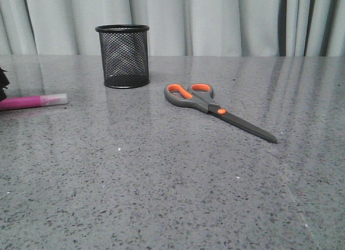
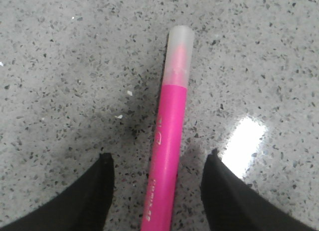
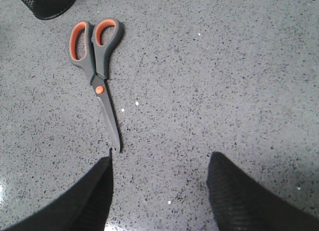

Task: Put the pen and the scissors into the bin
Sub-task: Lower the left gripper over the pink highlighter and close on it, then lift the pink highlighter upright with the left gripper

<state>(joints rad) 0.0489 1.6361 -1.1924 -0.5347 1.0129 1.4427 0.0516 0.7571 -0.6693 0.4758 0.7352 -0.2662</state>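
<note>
The magenta pen (image 1: 29, 102) with its whitish cap lies flat at the table's far left. In the left wrist view the pen (image 2: 167, 151) runs between my left gripper's (image 2: 159, 164) open fingers, which stand either side of the barrel without touching it. The scissors (image 1: 215, 107) lie closed in the middle of the table, handles toward the bin. In the right wrist view the scissors (image 3: 97, 74) lie ahead of my right gripper (image 3: 159, 164), which is open and empty, one finger next to the blade tip. The black mesh bin (image 1: 123, 56) stands upright at the back left; its base (image 3: 47, 4) shows in the right wrist view.
The table is grey speckled stone (image 1: 172, 196). Pale curtains (image 1: 215, 18) hang behind its far edge. A dark part of the left arm (image 1: 2, 83) shows at the left edge of the front view, just above the pen.
</note>
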